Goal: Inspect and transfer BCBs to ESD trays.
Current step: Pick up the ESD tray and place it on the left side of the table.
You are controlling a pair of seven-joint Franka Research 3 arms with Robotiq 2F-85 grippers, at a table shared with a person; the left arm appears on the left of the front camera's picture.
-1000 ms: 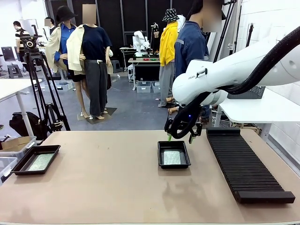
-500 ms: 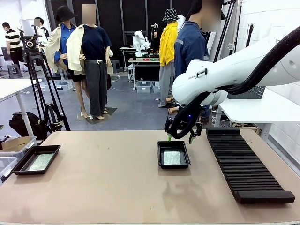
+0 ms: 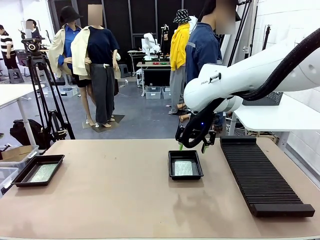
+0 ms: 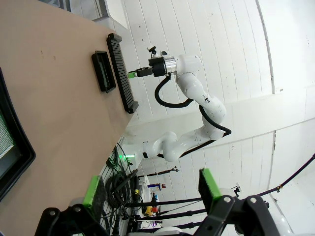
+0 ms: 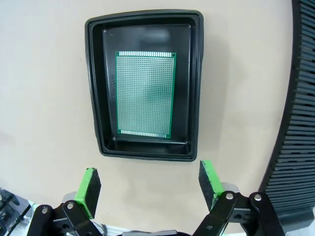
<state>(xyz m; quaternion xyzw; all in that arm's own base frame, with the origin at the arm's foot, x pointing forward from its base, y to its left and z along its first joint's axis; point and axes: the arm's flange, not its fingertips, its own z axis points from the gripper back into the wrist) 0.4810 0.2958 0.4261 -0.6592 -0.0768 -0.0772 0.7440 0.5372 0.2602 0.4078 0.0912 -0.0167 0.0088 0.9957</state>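
At the far left edge of the table (image 3: 125, 200) sits the left ESD tray (image 3: 38, 170), a shallow black tray holding a BCB (image 3: 43, 172) that lies flat inside it. In the left wrist view a corner of this tray appears at the picture's left edge, with a sliver of the green board inside. The left gripper (image 4: 152, 189) hangs above the table, well apart from the tray; its jaws are spread wide with nothing between the green pads.

Near the middle of the table, slightly to the right, lies the second ESD tray (image 3: 185, 164). The second BCB (image 5: 144, 95) rests flat on its floor, roughly centred, with a black margin on every side. The board is a green perforated rectangle with pale strips along its two short ends.

The right gripper (image 3: 192, 146) hovers just short of the near rim of this tray, above the table and touching nothing. Its jaws are released and empty, as the right wrist view shows, with the pads standing to either side of the tray's nearer rim. The white right arm (image 3: 250, 75) enters from the right.

At the right, a long black ribbed rack (image 3: 262, 175) lies just beside the second tray, running from far to near. A person (image 3: 202, 55) stands beyond the far edge.
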